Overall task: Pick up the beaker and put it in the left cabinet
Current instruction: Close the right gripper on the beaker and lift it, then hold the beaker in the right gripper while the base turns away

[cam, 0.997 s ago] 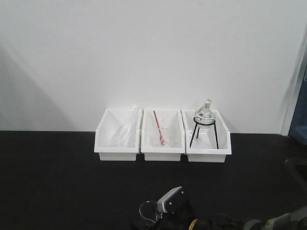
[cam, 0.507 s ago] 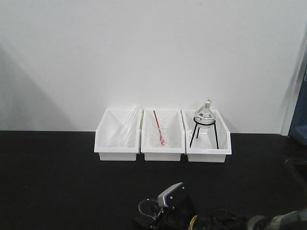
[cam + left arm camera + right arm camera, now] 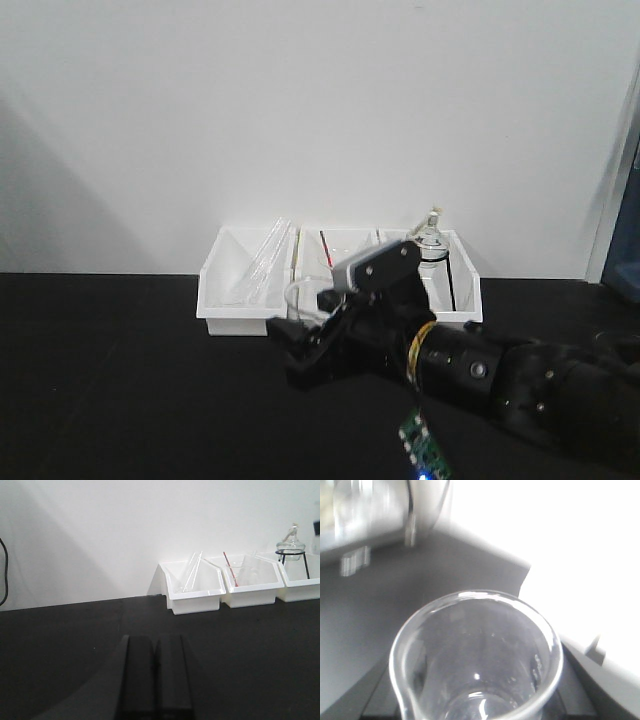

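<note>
Our right arm has swung up from the bottom edge, lifting the beaker (image 3: 306, 293) clear of the worktop (image 3: 120, 380), so the pick looks done. It sits between the right fingers (image 3: 298, 350), apparently clamped. The left fingers (image 3: 140, 675) are pressed together, empty. The cabinet is nowhere in view.

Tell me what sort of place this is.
Probably a chemistry lab bench or a mock-up of one: white bins on a black table hold glass tubes and a flask on a tripod; the right fingers hold a beaker.
</note>
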Motion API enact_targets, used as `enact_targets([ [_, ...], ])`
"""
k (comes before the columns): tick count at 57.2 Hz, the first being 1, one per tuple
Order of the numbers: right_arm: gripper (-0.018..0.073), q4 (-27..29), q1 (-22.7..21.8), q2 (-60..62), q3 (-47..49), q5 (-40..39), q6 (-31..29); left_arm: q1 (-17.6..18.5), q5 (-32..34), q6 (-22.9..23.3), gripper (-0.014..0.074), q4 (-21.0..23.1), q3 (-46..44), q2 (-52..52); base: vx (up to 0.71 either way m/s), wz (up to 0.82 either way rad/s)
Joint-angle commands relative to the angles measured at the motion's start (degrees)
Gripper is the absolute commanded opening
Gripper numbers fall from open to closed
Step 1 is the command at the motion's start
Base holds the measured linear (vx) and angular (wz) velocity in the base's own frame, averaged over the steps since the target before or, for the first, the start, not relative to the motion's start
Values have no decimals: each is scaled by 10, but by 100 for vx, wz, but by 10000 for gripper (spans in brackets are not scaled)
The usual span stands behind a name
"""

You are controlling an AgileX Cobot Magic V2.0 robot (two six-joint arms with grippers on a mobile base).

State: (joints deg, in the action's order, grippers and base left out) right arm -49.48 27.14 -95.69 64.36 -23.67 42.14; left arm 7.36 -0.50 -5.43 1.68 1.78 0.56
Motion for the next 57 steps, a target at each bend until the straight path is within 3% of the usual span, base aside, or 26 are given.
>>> enact_targets([
  [1,-5,11,0,54,50,10,24,0,48,2,1,4,9,10,0,0],
  [17,-3,10,0,93,83,127,32,0,48,2,1,4,9,10,0,0],
  [57,-3,10,4,80,82,123,32,0,48,2,1,4,9,10,0,0],
])
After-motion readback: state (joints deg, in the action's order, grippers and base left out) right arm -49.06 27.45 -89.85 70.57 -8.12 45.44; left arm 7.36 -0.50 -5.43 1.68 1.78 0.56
